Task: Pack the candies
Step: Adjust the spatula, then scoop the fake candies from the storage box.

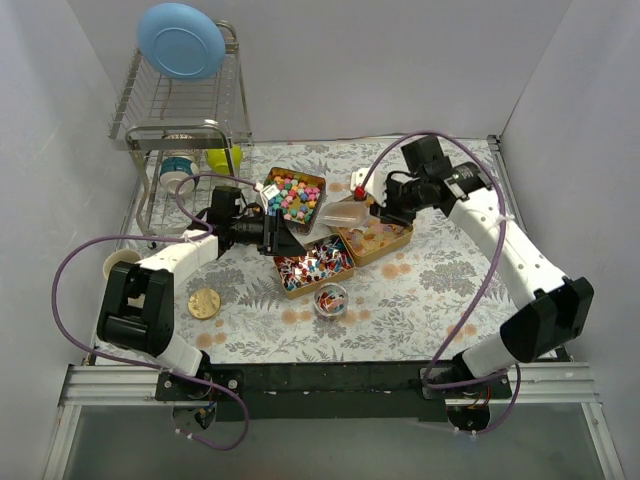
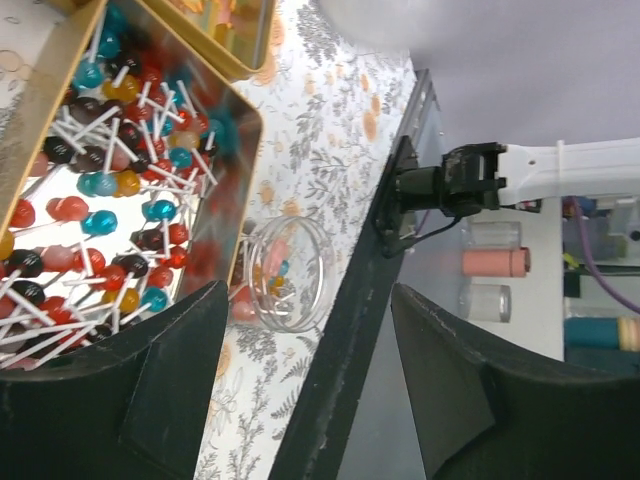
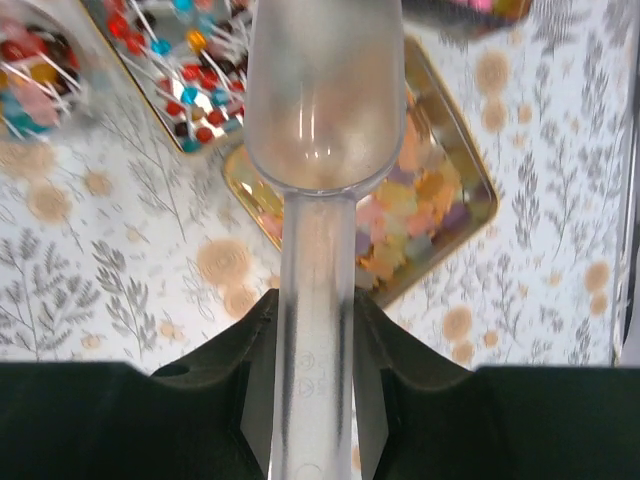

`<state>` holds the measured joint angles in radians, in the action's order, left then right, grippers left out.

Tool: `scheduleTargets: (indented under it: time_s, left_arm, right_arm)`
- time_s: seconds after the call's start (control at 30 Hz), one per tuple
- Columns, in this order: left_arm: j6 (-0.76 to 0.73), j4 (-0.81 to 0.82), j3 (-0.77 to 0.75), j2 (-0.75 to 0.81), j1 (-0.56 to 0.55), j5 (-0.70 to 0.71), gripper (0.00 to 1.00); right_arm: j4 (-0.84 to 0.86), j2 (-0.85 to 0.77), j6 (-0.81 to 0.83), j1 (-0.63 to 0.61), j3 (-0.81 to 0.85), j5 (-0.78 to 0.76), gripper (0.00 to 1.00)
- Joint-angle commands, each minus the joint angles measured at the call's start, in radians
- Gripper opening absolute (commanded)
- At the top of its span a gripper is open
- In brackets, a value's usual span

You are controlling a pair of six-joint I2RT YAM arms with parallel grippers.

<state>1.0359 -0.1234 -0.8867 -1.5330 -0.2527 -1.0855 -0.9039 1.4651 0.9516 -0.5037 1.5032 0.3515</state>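
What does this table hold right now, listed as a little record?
Left gripper: open, empty, beside the lollipops
Right gripper: shut on a clear scoop, held by its handle
Scoop: looks empty, over the gummies
Trays: three, gold, holding lollipops, gummies and multicoloured sweets
Jar: clear, open, a few sweets inside, near the lollipops
Lid: gold, round, lying apart from the trays, on the robot's left

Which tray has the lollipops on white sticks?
The gold tray nearest the clear jar; the other two hold multicoloured lumps and pale gummies.
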Motion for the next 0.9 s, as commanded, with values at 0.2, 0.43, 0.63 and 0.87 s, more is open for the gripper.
scheduleTargets:
  time_s: [0.2, 0.43, 0.63, 0.87]
  left_arm:
    - [-0.180, -0.116, 0.020, 0.125, 0.006, 0.145, 0.66]
    - [-0.217, -0.128, 0.066, 0.194, 0.007, 0.170, 0.66]
    - [-0.244, -0.137, 0.109, 0.235, 0.015, 0.197, 0.66]
    - [-0.270, -0.160, 0.134, 0.269, 0.018, 0.251, 0.66]
  right_arm:
    - [-0.401, 0.302, 0.197, 0.129, 0.319, -0.347, 0.01]
    - [-0.405, 0.434, 0.340, 0.134, 0.466, -0.519, 0.01]
    - [-0.394, 0.440, 0.556, 0.128, 0.457, -0.652, 0.01]
    - [-0.322, 0.425, 0.725, 0.096, 0.385, -0.761, 0.01]
